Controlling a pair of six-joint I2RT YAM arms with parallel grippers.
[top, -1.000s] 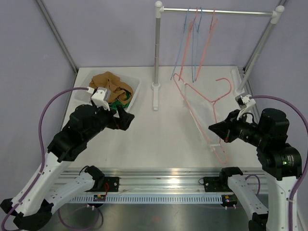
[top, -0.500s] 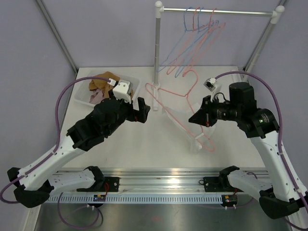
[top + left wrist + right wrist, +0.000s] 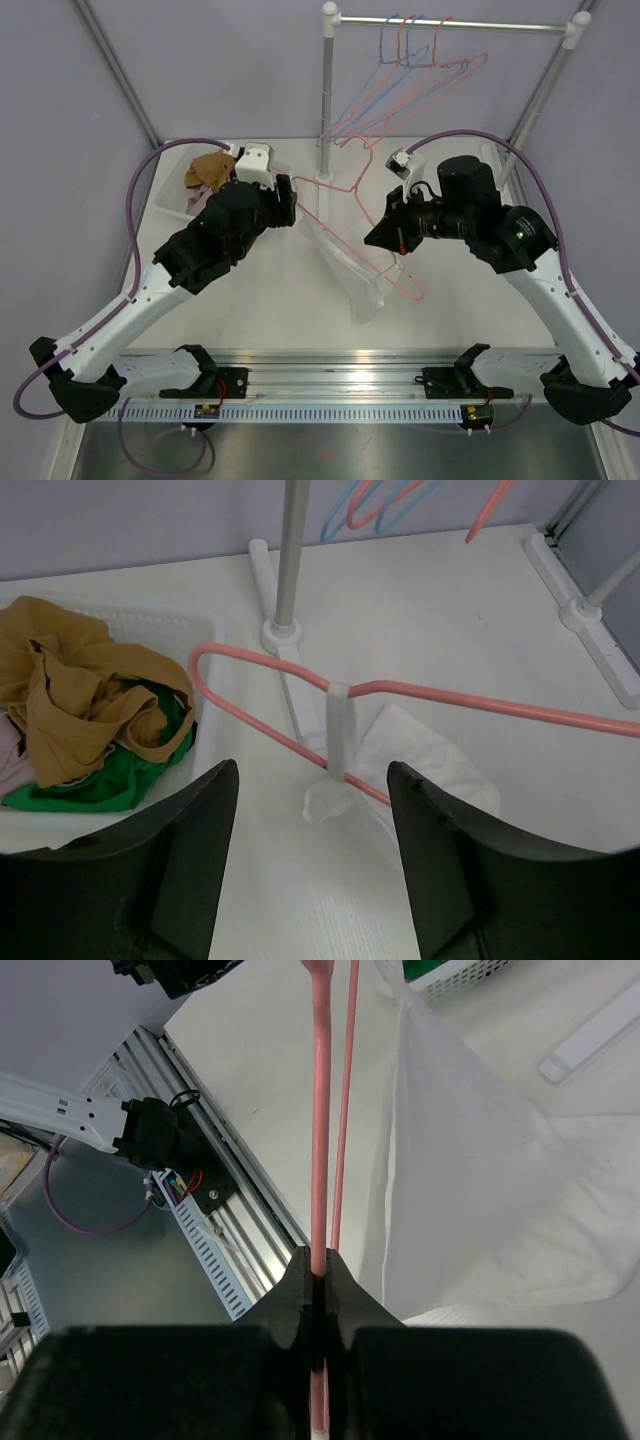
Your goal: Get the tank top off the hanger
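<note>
A pink hanger [image 3: 345,187] hangs tilted over the middle of the table, and my right gripper [image 3: 377,236] is shut on its wire [image 3: 320,1110]. The white tank top [image 3: 352,270] droops from it onto the table, with both straps [image 3: 339,730] looped over the hanger. My left gripper [image 3: 287,206] hovers just left of the hanger's end, open, with nothing between its fingers. In the left wrist view one strap and the cloth [image 3: 425,765] lie just ahead of the left gripper [image 3: 310,772]. In the right wrist view the fabric [image 3: 480,1180] spreads right of the right gripper [image 3: 320,1262].
A white bin [image 3: 172,196] of brown and green clothes [image 3: 90,705] sits at the back left, close behind my left arm. A clothes rack stands at the back, with its pole [image 3: 327,90] and several pink and blue hangers [image 3: 415,60] swinging on its rail. The pole's foot [image 3: 283,635] is near the hanger.
My right arm carried the hanger and tank top left, from the right edge to mid-table. My left arm swung from the bin toward it, and its jaws narrowed somewhat.
</note>
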